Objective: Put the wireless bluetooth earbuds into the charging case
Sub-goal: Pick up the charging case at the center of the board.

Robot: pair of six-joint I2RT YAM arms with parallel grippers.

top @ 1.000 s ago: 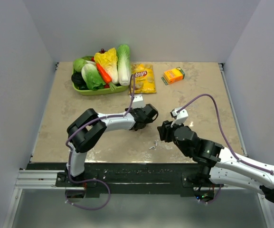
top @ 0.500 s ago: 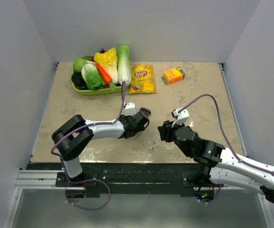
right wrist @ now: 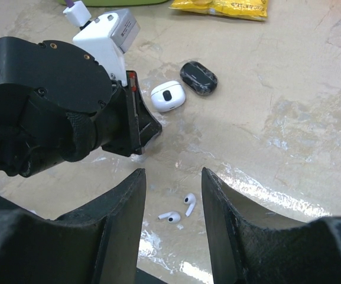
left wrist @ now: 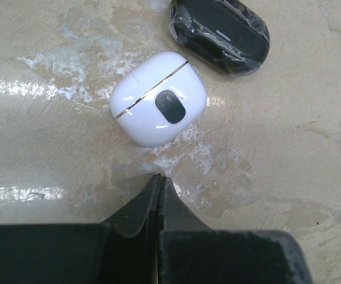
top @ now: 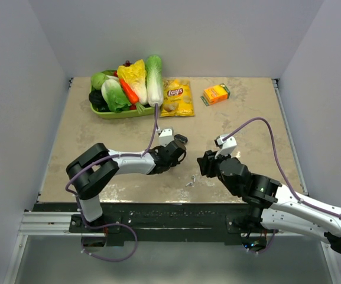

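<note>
Two white stemmed earbuds point(right wrist: 171, 217) point(right wrist: 189, 203) lie loose on the beige table, also seen as small white pieces point(top: 190, 180) from above. The white charging case point(left wrist: 158, 106) lies with its lid shut, just beyond my left gripper point(left wrist: 159, 176), whose fingers are pressed together on nothing and stand a short gap from the case. The right wrist view shows the same case point(right wrist: 168, 96). My right gripper point(right wrist: 173, 174) hangs open above the earbuds, which lie between its fingers in that view, untouched.
A black oval object in clear wrap point(left wrist: 220, 32) lies right behind the case. At the back of the table are a green tray of vegetables point(top: 123, 111), a yellow chips bag point(top: 178, 97) and an orange box point(top: 216, 93).
My left gripper has gone from open to shut, and its arm has drawn back a little. The right arm has held still.
</note>
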